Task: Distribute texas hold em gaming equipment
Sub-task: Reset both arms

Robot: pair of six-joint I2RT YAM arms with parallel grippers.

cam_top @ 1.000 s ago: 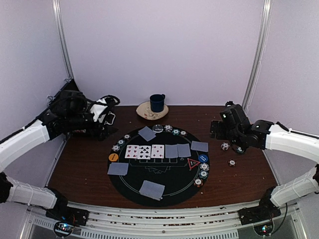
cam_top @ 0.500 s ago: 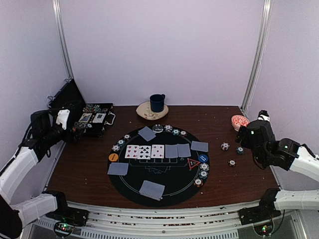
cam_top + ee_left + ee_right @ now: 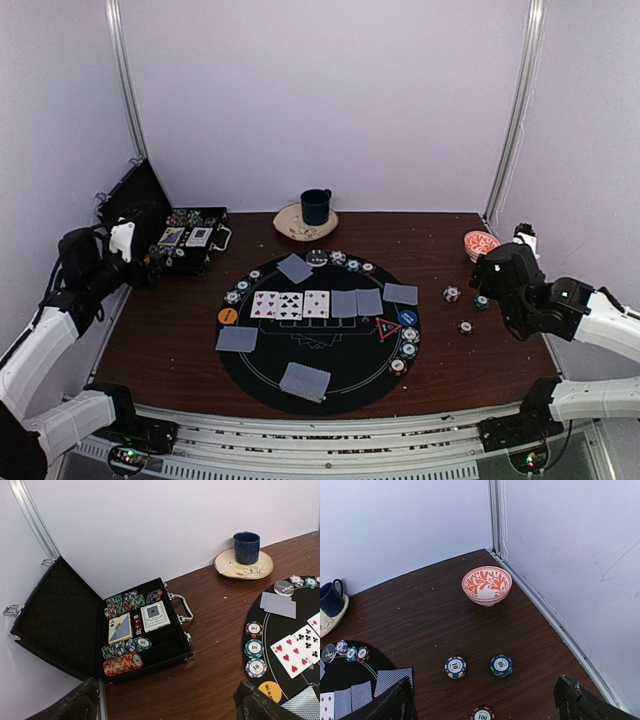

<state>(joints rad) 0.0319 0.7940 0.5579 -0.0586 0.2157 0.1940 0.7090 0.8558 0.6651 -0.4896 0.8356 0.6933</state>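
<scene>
- The game looks almost set up. Three face-up cards point(image 3: 290, 304) and some grey-blue cards point(image 3: 305, 380) lie on the round black mat point(image 3: 350, 365)
- Around the mat's edge sit chips point(image 3: 410, 335), an orange disc point(image 3: 228, 316), a blue disc point(image 3: 407, 318) and the red triangle marker point(image 3: 388, 327)
- Three loose chips point(image 3: 455, 667) lie on the bare wood off the mat, near the right arm and not far from the red bowl point(image 3: 486, 585)
- I think this is a gap between picks, because neither arm holds anything
- The left gripper point(image 3: 167, 690) has its fingers wide with nothing between them. It hangs up high at the left side of the table and looks down at the open black case point(image 3: 55, 615), which has more chips and a card pack inside
- The right gripper point(image 3: 484, 687) is wide and empty too. It is held up at the right side and tips down toward the loose chips
- My guess for the next move: the right arm goes low over one loose chip. The chip is flat and thin, so the fingers must get almost down to the wood, close on its edges, then carry it to the mat
</scene>
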